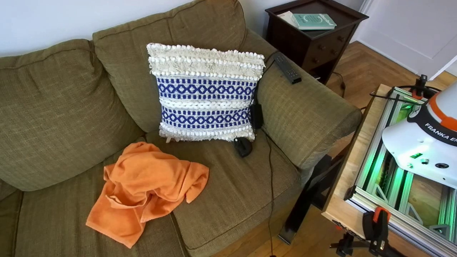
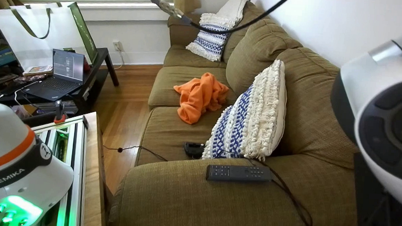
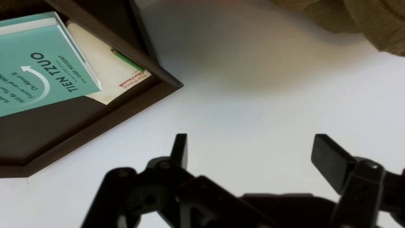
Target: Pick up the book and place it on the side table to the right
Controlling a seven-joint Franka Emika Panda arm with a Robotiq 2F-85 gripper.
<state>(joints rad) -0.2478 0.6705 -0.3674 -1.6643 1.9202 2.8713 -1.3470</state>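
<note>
1. Book (image 1: 314, 21): flat, cover upward, within the raised rim of the surface (image 1: 317, 7); one end overlaps a pale booklet (image 3: 107, 63)
2. Jaws: spread wide with nothing between them, seen in the wrist view against the wall (image 3: 250, 120), apart from the book; not shown in the exterior views
3. Step in hand: judged to be the close of the task, since the book rests on the surface that seems its goal and no grip holds it
4. Next move: would call for drawing the jaws away from the surface, clear of its rim and without brushing the book; a fresh grasp seems unneeded
5. Sofa (image 1: 232, 192): beside the surface, bearing a towel (image 1: 153, 178) and a leaning pillow (image 1: 210, 100); a remote (image 1: 286, 67) lies on the armrest (image 1: 310, 103) nearest the surface
6. Arm (image 2: 392, 121): one joint enters at the edge of an exterior view; its base (image 1: 417, 150) stands on a cart (image 1: 355, 164) near the sofa
</note>
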